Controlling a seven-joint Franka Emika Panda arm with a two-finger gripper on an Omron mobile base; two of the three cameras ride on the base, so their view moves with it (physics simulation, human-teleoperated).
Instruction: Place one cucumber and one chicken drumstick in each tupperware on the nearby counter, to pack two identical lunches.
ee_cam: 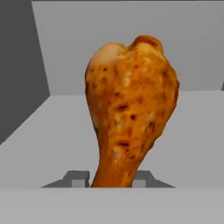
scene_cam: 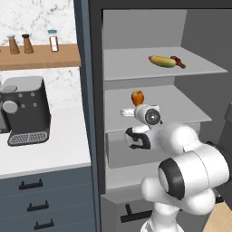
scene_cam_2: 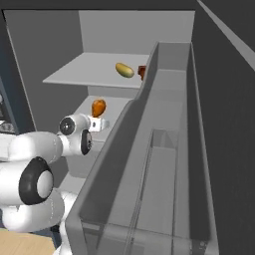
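A: Where is the gripper point(ee_cam: 111, 178) right now?

B: Inside the open fridge point(scene_cam: 208, 41), at the middle shelf point(scene_cam: 181, 106). In the hand view its two dark fingertips point(ee_cam: 77, 177) sit at the bottom centre, pinched narrow on the thin end of a chicken drumstick point(ee_cam: 131, 109).

A: So it has hold of the drumstick?

B: Yes. The orange-brown meat stands upright between the fingertips, thick end up, in the centre of that frame. In the left base view the drumstick point(scene_cam: 137, 97) shows just above the white hand, centre of the frame; in the right base view the drumstick point(scene_cam_2: 98, 107) is left of centre, above the wrist.

A: Anything else in the fridge?

B: On the top shelf point(scene_cam: 136, 61), upper right of the left base view, lies a cucumber point(scene_cam: 162, 61), yellowish green, with a second drumstick point(scene_cam: 177, 61) close by its right end.

A: And the counter?

B: The white counter point(scene_cam: 59, 149) is at the left of the left base view, with a dark coffee machine point(scene_cam: 25, 111) on it. Above, a wooden wall shelf point(scene_cam: 41, 56) carries three small shakers point(scene_cam: 54, 41).
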